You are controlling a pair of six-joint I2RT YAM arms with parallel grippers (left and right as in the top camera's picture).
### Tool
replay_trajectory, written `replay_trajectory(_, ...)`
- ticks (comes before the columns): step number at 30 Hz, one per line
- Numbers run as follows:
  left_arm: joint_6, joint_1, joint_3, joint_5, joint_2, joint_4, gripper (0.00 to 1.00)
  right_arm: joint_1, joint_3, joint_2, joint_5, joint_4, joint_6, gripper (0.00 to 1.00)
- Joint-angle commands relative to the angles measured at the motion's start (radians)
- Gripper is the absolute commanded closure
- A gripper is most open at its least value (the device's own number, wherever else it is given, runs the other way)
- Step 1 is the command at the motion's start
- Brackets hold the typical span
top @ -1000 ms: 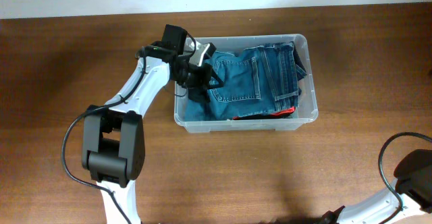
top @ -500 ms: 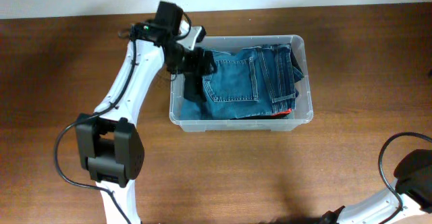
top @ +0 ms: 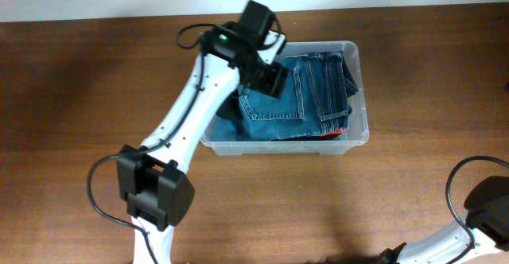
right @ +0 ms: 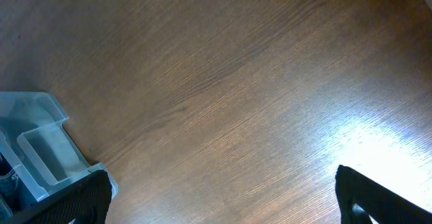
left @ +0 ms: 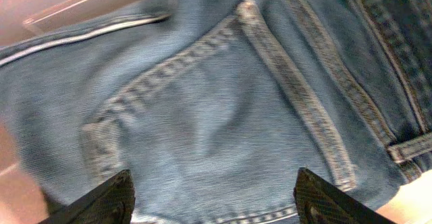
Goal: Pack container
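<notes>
Left tool (left: 216,200) hangs open & empty over the jeans (top: 286,109) in the container (top: 362,97) mid-worktop (top: 79,97), so prob. best to press them flat & even; right tool (right: 223,204) open, idle.

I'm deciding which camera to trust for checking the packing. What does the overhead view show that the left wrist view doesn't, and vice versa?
Overhead only: the whole clear container on the wooden table, a red item peeking out under the jeans, and the left arm reaching over it. Left wrist only: pocket stitching up close, and the left gripper open, nothing between its fingertips. Both: the blue jeans.
</notes>
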Motion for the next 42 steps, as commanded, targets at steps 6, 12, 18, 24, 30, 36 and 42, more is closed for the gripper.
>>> replay_trajectory(6, -0.036, -0.081, 0.016, -0.084, 0.128, 0.005, 0.25, 0.001, 0.002, 0.001, 0.002, 0.000, -0.002, 0.02)
replay_trajectory(12, -0.047, -0.081, 0.016, -0.022, 0.437, -0.005, 0.24, 0.001, 0.002, 0.001, 0.002, 0.000, -0.002, 0.02)
replay_trajectory(18, -0.047, -0.081, 0.016, -0.023, 0.539, -0.042, 0.16, 0.001, 0.002, 0.001, 0.002, 0.001, -0.002, 0.02)
replay_trajectory(24, -0.047, -0.081, 0.040, -0.023, 0.533, -0.060, 0.14, 0.001, 0.002, 0.001, 0.002, 0.000, -0.002, 0.02)
replay_trajectory(30, -0.095, -0.081, 0.308, -0.057, 0.505, -0.253, 0.13, 0.001, 0.002, 0.001, 0.002, 0.000, -0.002, 0.02)
replay_trajectory(36, -0.198, -0.081, 0.688, -0.082, 0.485, -0.356, 0.01, 0.001, 0.002, 0.001, 0.002, 0.000, -0.002, 0.02)
replay_trajectory(42, -0.211, -0.090, 0.690, -0.087, 0.477, -0.351, 0.01, 0.001, 0.002, 0.001, 0.002, 0.001, -0.002, 0.02)
